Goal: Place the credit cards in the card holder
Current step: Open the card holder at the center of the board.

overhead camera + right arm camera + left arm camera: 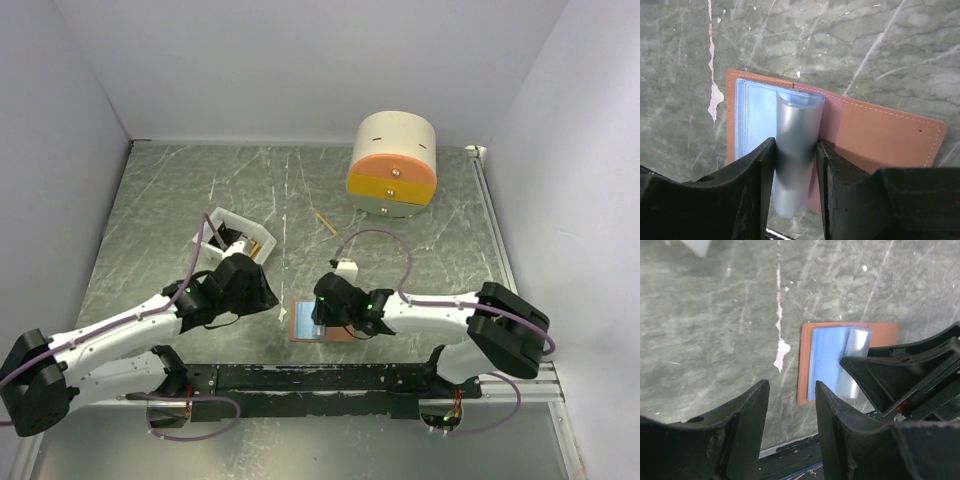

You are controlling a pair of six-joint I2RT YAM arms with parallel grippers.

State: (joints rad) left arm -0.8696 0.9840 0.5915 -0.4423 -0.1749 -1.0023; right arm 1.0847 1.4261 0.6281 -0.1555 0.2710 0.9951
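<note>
The card holder (297,334) lies open near the table's front middle, salmon-pink outside with a light blue inner face. It also shows in the left wrist view (885,332) and the right wrist view (880,135). My right gripper (322,318) (795,145) is part open around its grey inner pocket flap (795,125), which bulges up into a curve. My left gripper (268,297) (792,387) is open and empty, just left of the holder above bare table. The credit cards are not clearly visible; something gold shows in the white tray behind my left arm.
A white tray (225,228) stands at mid-left, partly hidden by my left arm. A round cream, orange and yellow drawer box (392,165) stands at the back right. A thin wooden stick (326,222) lies between them. A black rail (320,378) runs along the front edge.
</note>
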